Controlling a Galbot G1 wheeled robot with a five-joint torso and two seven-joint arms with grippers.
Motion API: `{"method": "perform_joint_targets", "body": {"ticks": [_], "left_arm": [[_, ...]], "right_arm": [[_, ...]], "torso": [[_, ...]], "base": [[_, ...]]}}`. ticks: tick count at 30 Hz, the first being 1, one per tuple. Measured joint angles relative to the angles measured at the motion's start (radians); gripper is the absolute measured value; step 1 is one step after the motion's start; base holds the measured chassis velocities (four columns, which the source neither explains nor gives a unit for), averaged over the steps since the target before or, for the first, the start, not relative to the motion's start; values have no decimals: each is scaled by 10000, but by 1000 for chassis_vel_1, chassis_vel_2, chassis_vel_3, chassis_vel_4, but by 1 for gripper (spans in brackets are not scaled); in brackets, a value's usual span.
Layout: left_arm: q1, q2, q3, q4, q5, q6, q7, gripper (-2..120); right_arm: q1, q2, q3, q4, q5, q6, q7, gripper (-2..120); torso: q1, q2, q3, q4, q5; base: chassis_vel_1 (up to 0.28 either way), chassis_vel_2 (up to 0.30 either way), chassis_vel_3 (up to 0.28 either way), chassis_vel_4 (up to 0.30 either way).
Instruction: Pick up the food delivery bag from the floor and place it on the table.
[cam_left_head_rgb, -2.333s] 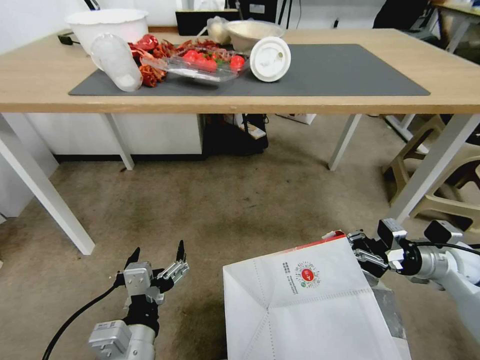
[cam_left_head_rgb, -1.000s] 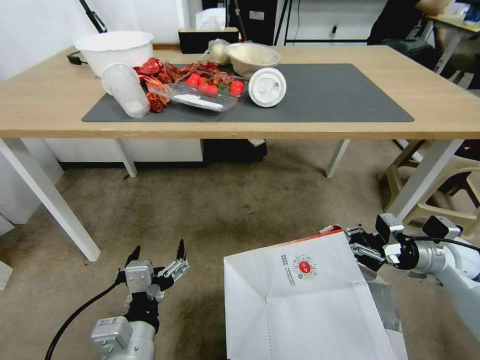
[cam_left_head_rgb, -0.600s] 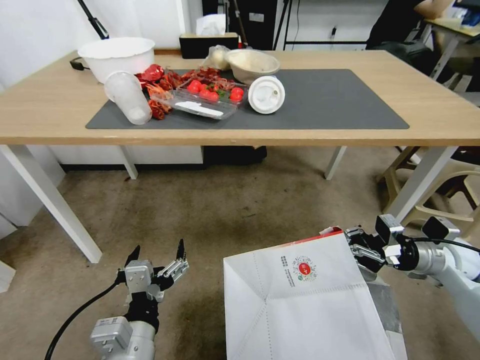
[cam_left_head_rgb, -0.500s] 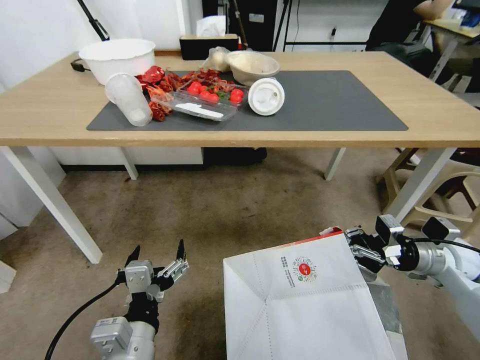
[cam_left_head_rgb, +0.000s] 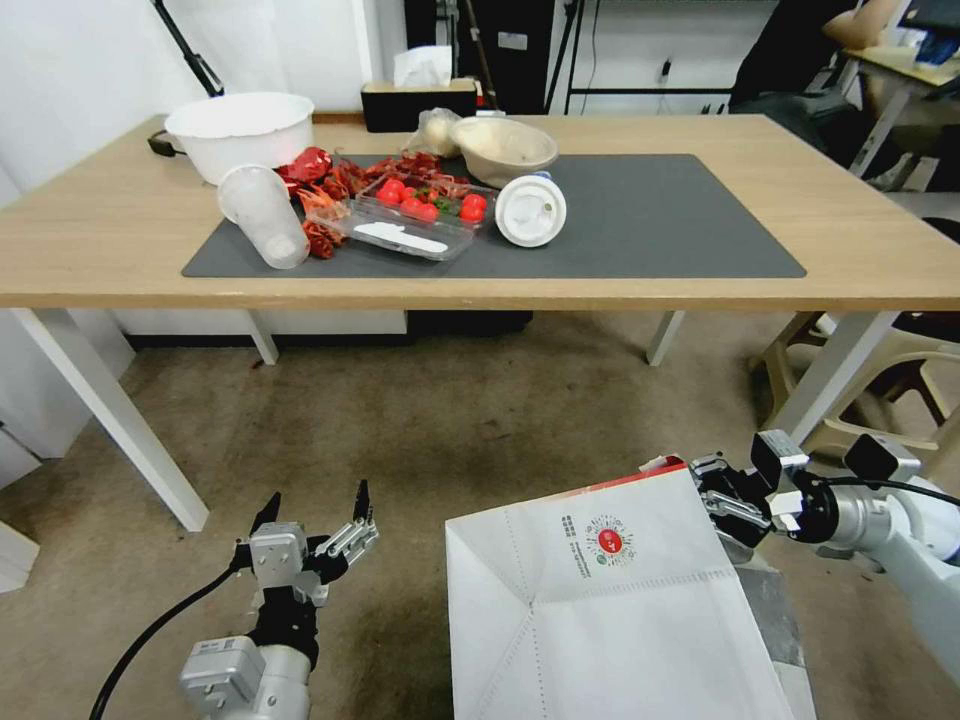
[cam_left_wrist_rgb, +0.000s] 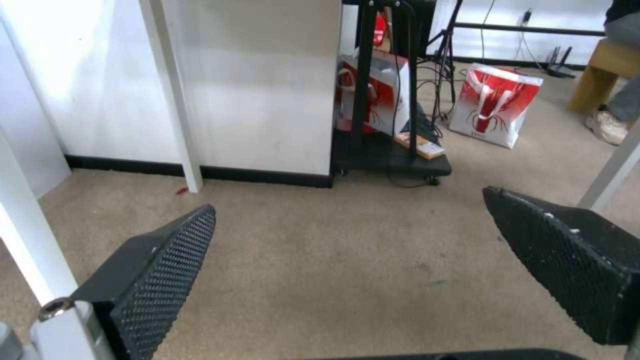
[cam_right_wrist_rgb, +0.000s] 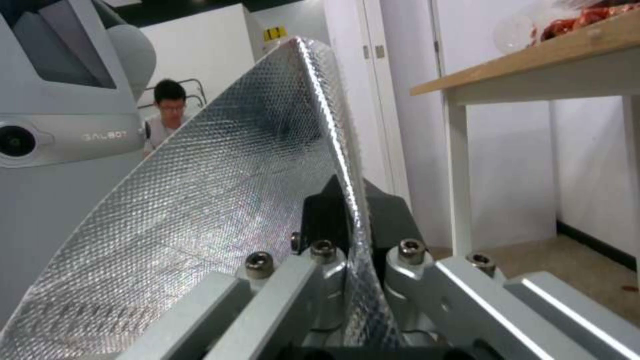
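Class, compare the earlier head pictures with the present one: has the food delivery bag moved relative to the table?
Yes. The food delivery bag, clamped by the right gripper, has risen with the robot: the table now sits lower in view.

Stained beige-brown floor (cam_left_head_rgb: 420, 420) spreads beneath and ahead of the left gripper (cam_left_head_rgb: 315, 495). Beyond it stands a large light wood table (cam_left_head_rgb: 100, 240) on white legs, topped by 1 dark grey mat (cam_left_head_rgb: 650, 220). Farther ahead is a white wall panel (cam_left_wrist_rgb: 260, 85) with black skirting (cam_left_wrist_rgb: 267, 176). A beige plastic stool (cam_left_head_rgb: 795, 345) stands ahead of the right gripper (cam_left_head_rgb: 715, 490).

Silver arms, black-fingered left tool (cam_left_head_rgb: 312, 505), apparently cabled.
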Motion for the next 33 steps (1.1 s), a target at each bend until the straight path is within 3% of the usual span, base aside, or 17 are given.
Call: {"method": "perform_joint_targets", "body": {"ticks": [33], "left_arm": [[-32,5,-15,26,-19,46,60,100]], "right_arm": [[-44,38,14,-108,-10,22,-5,0]], "torso": [[474,1283,808,0,0]], "base": [[0,0,0,0]]}}
